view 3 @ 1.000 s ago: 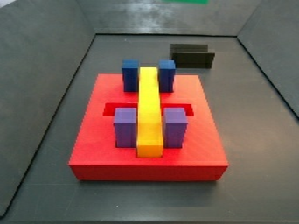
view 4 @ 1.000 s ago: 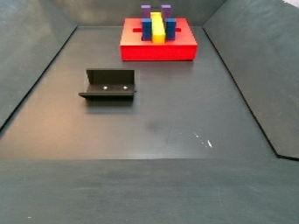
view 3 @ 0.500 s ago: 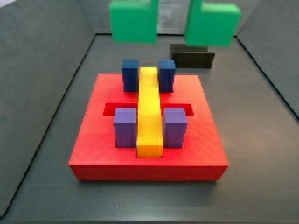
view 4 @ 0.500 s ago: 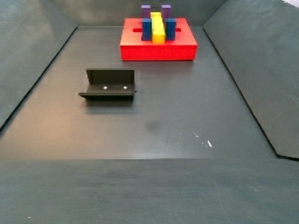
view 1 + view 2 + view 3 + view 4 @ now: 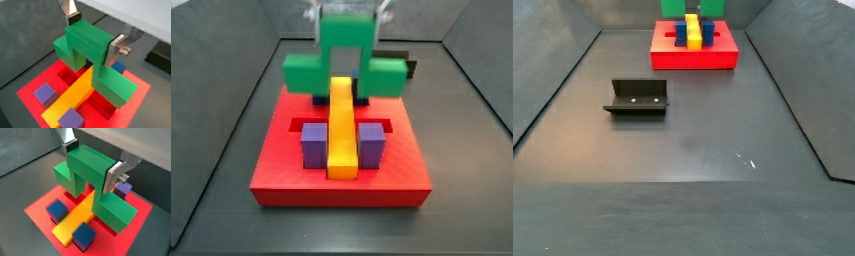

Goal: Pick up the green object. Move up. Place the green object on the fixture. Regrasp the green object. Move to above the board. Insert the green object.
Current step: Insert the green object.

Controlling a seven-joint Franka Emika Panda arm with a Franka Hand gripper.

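Green object (image 5: 93, 50): held above the board, straddling the far end of the yellow bar (image 5: 70, 96).
Gripper (image 5: 91, 160): clamped on the green object's top, silver fingers (image 5: 117, 174) either side.
Board (image 5: 406, 168): red, on the bench (image 5: 700, 130).
Fixture (image 5: 637, 97): well apart, bare.

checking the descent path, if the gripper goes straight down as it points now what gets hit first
Probably the board on either side of the yellow bar: the gripper holds the green object straddling above it, though depth is unclear.
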